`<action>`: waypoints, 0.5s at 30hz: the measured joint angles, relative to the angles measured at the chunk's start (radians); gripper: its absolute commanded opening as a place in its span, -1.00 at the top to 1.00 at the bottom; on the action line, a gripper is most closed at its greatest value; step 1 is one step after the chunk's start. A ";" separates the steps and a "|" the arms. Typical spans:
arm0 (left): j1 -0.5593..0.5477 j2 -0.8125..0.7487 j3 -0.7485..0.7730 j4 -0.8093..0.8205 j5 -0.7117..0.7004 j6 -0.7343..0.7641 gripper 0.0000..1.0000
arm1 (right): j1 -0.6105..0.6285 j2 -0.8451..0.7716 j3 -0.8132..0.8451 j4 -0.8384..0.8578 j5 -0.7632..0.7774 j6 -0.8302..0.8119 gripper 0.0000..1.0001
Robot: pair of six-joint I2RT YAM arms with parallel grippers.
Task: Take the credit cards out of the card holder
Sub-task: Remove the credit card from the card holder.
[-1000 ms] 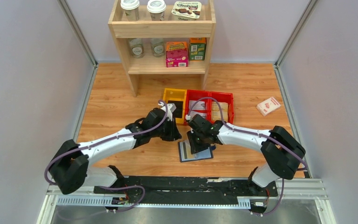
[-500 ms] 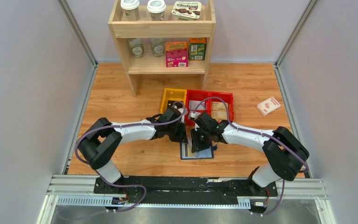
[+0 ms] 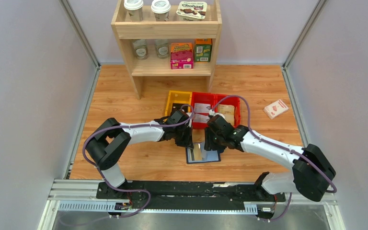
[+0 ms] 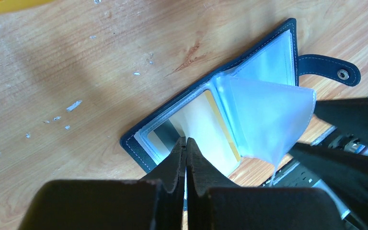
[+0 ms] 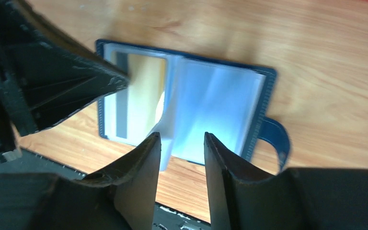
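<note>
Card holder [image 3: 202, 155]: one, lying open on the wooden table [image 3: 120, 96] under both arms' tips. One credit card [image 4: 203, 124] shows, pale gold with a dark stripe, in the left sleeve. Readable: "Chobani" on the shelf tub [image 3: 192, 9]. Left gripper [image 4: 186, 143] is pressed together, tips on that sleeve; a second ago it was higher up. Right gripper [image 5: 182, 139] is spread, with a clear leaf [image 5: 170, 136] in the gap, wider than before.

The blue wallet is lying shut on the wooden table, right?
No, the blue wallet lies open on the wooden table, with its clear sleeves spread out. The left wrist view shows it.
</note>
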State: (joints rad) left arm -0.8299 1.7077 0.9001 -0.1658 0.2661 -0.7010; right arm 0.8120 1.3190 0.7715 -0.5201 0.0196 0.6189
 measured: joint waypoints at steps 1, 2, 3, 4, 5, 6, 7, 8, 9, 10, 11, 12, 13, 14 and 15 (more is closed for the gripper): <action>0.000 0.000 0.000 -0.002 0.000 0.000 1.00 | -0.002 -0.016 -0.003 -0.016 0.029 0.013 0.12; 0.000 0.000 0.001 -0.002 -0.001 0.000 1.00 | -0.003 -0.030 -0.006 -0.031 0.061 0.024 0.11; 0.000 0.000 0.001 -0.002 -0.001 0.000 1.00 | -0.008 -0.039 -0.008 -0.049 0.086 0.035 0.10; 0.000 0.000 0.001 -0.002 -0.001 0.000 1.00 | -0.015 -0.046 -0.013 -0.063 0.107 0.043 0.10; 0.000 0.000 0.000 -0.002 -0.001 0.000 1.00 | -0.026 -0.051 -0.019 -0.075 0.124 0.050 0.08; 0.000 0.000 0.001 -0.002 -0.001 0.000 1.00 | -0.039 -0.056 -0.028 -0.088 0.140 0.058 0.07; 0.000 0.000 0.000 -0.002 0.000 0.000 1.00 | -0.048 -0.061 -0.036 -0.098 0.149 0.062 0.07; 0.000 0.000 0.001 -0.002 -0.001 0.000 1.00 | -0.058 -0.068 -0.043 -0.115 0.162 0.066 0.07; 0.000 0.000 0.000 -0.002 -0.001 0.001 1.00 | -0.066 -0.076 -0.048 -0.129 0.172 0.068 0.07; -0.001 0.000 0.001 -0.002 -0.001 0.001 1.00 | -0.072 -0.087 -0.051 -0.143 0.181 0.069 0.07; -0.001 0.000 0.001 -0.002 -0.001 0.002 1.00 | -0.075 -0.101 -0.051 -0.153 0.184 0.068 0.06; -0.001 0.000 0.001 -0.002 -0.001 0.003 1.00 | -0.075 -0.106 -0.051 -0.155 0.185 0.068 0.07; -0.002 0.000 0.001 -0.002 -0.002 0.003 1.00 | -0.075 -0.149 -0.051 -0.153 0.174 0.056 0.07; -0.002 0.000 0.001 -0.002 -0.002 0.004 1.00 | -0.075 -0.177 -0.051 -0.148 0.164 0.048 0.09; -0.002 0.000 0.001 -0.002 -0.002 0.004 1.00 | -0.075 -0.212 -0.051 -0.133 0.138 0.036 0.12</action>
State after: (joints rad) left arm -0.8314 1.7077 0.9009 -0.1677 0.2642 -0.6968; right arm 0.7372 1.1072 0.7208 -0.6529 0.1577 0.6552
